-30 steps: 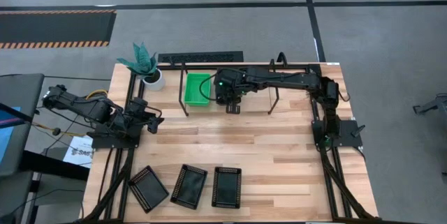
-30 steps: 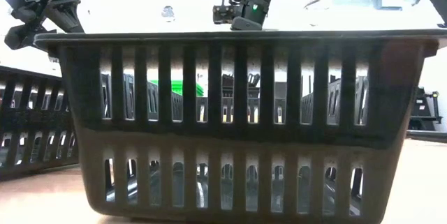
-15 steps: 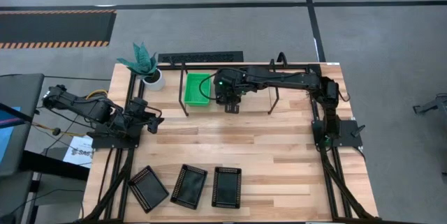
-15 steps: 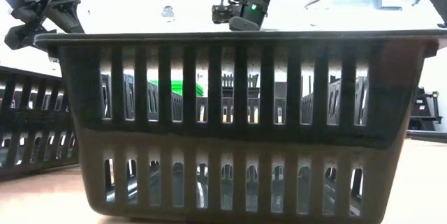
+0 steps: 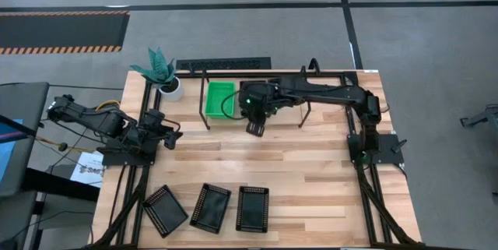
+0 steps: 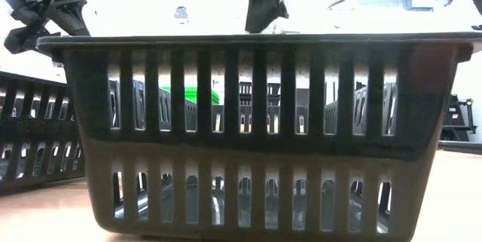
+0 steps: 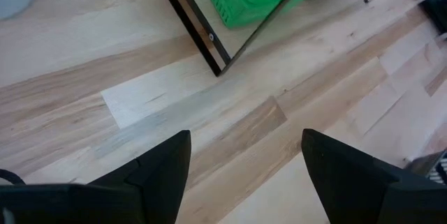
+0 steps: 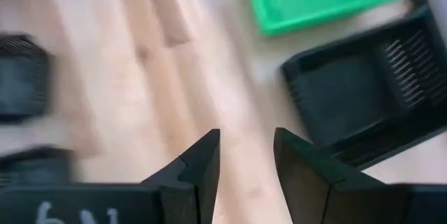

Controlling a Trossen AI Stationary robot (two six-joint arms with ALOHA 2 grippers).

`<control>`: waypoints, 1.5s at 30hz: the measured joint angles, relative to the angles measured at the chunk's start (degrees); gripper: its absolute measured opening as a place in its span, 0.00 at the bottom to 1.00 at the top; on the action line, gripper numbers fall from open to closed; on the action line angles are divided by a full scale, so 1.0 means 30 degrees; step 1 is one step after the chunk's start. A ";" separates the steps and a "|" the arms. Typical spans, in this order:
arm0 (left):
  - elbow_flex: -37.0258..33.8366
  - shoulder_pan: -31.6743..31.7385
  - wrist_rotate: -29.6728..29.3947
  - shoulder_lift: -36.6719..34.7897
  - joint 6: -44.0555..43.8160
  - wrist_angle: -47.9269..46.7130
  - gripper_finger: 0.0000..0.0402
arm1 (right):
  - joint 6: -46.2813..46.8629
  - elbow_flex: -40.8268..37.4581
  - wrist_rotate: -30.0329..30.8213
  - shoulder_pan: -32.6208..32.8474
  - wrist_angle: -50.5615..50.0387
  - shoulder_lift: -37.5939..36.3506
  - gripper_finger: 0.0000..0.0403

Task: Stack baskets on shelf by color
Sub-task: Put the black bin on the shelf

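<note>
A green basket [image 5: 219,98] sits on the shelf [image 5: 206,114] at the table's far side, with a black basket [image 8: 363,98] beside it on its right; my right arm covers most of that one from above. My right gripper [image 5: 255,122] hangs open and empty just in front of the shelf, pointing down over bare table; its fingers [image 8: 202,165] stand apart. Three black baskets [image 5: 210,207] lie flat in a row along the near edge. My left gripper [image 5: 168,135] waits open at the table's left side, fingers [image 7: 164,165] over bare wood.
A potted plant [image 5: 166,85] stands at the far left corner, and a long black strip [image 5: 223,65] lies along the far edge. One black basket [image 6: 256,129] fills the low view right in front of the camera. Bare wood [image 5: 264,160] lies between shelf and near row.
My right gripper has drawn back from over the shelf toward the table's near edge and has turned to point less steeply down. The baskets have stayed where they were.
</note>
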 joint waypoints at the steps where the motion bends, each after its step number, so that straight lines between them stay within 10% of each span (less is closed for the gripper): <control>1: 0.0001 0.0007 0.0160 0.0004 0.0106 -0.0007 0.65 | 0.1207 0.0040 -0.0342 0.0312 -0.0175 -0.0005 0.39; 18: 0.0001 0.0005 0.0406 0.0004 0.2257 0.0146 0.65 | 0.8647 -0.3167 -0.0734 0.8691 0.3502 0.0121 0.51; 45: 0.0001 0.0001 0.0435 0.0001 0.2970 0.0098 0.65 | 0.8197 -0.9667 -0.0903 0.8704 0.9106 0.0125 0.50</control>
